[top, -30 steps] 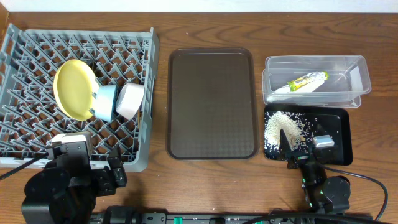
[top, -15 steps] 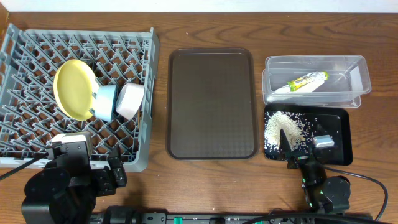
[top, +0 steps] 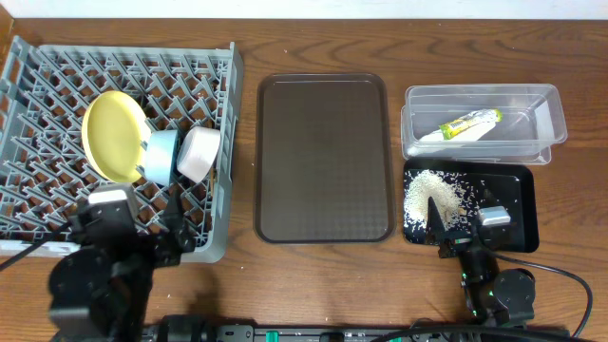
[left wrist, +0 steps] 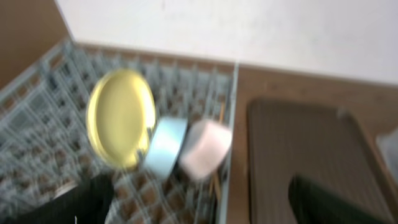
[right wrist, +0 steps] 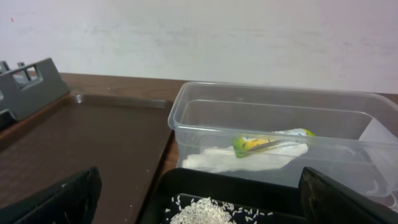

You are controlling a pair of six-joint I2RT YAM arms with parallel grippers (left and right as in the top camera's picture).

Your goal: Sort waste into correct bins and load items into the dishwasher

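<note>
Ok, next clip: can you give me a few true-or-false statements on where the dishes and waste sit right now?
1. The yellow plate stands in the dish rack. True.
2. The rice crumbs lie in the black tray. True.
3. The green-and-yellow wrapper lies in the black tray. False: it lies in the clear tub.
4. The right gripper holds the white bowl. False: its jaws are open and empty, by the black tray; the white bowl sits in the dish rack.
</note>
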